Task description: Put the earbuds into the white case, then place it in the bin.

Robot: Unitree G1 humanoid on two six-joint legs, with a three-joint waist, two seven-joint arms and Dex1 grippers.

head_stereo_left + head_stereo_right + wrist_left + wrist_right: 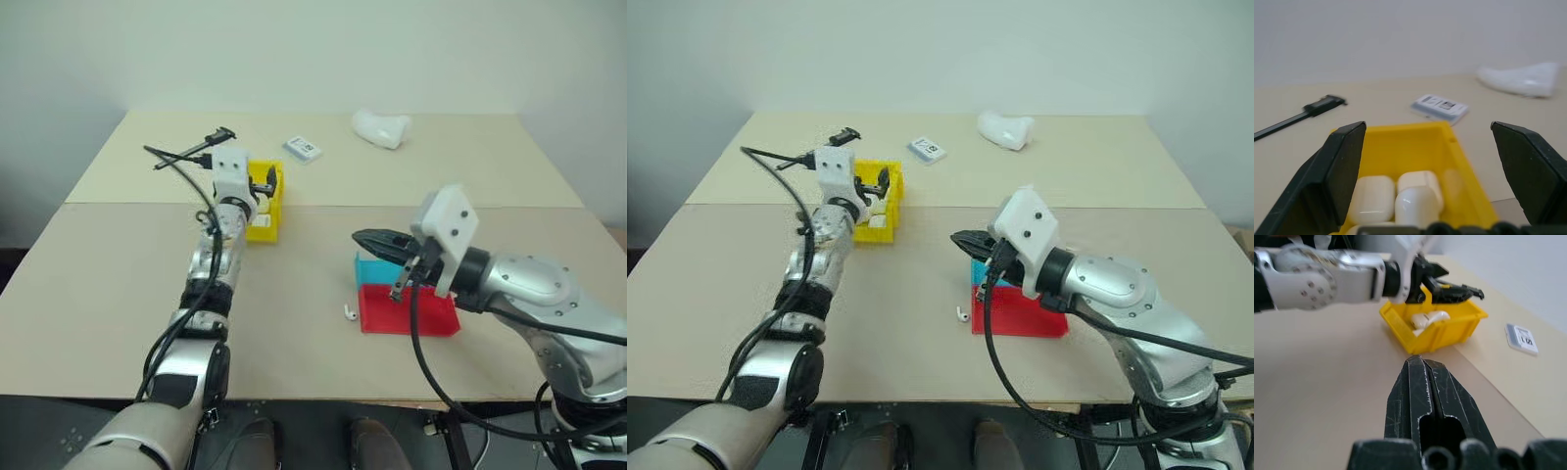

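1. Yellow bin now holds the white case, lying on its floor beside another white piece, possibly its lid.
2. Left gripper hovers above the bin, jaws spread wide and empty; the case sits below and between them.
3. Right gripper is shut, holding nothing.
4. One earbud lies beside the red tray, so placement looks premature; next, lift clear.

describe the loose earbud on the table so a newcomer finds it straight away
Start at the red tray on the table's near right, under the right gripper. Just off its left edge, on bare tabletop, lies the earbud: tiny, glossy white, short-stemmed, far smaller than anything nearby.
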